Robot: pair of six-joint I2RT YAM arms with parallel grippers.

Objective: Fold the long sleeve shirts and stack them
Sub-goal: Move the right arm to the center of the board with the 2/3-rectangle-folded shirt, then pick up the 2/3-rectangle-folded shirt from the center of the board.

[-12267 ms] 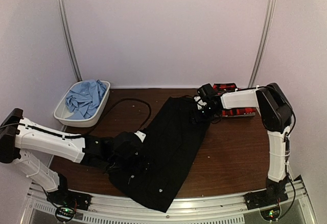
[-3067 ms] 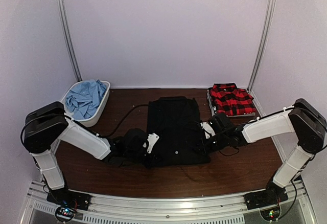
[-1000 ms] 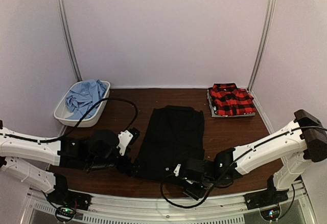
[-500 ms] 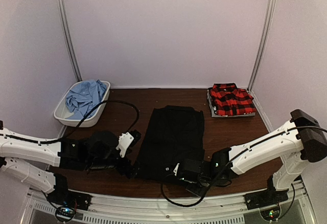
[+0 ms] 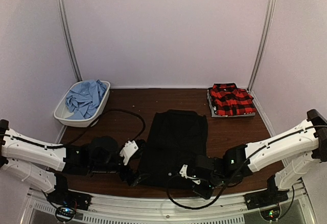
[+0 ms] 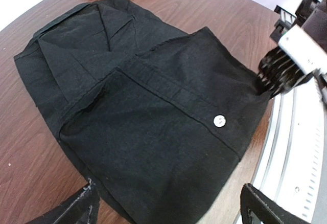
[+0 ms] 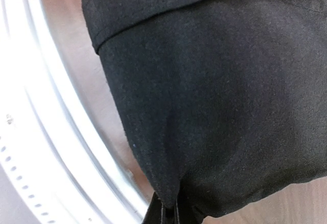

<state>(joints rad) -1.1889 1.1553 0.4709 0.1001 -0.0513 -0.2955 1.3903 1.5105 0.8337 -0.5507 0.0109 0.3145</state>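
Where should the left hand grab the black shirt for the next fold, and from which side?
The near left hem corner of the black shirt, coming in low from the left. The shirt lies flat in a broad panel, that corner is free, and the right hand holds the near right corner.

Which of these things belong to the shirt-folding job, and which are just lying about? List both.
Job:
black shirt, flat mid-table
red-and-black plaid shirt, folded, far right
light blue shirt, crumpled in the white bin

Lying about:
the white bin itself
black cable, looping over the table
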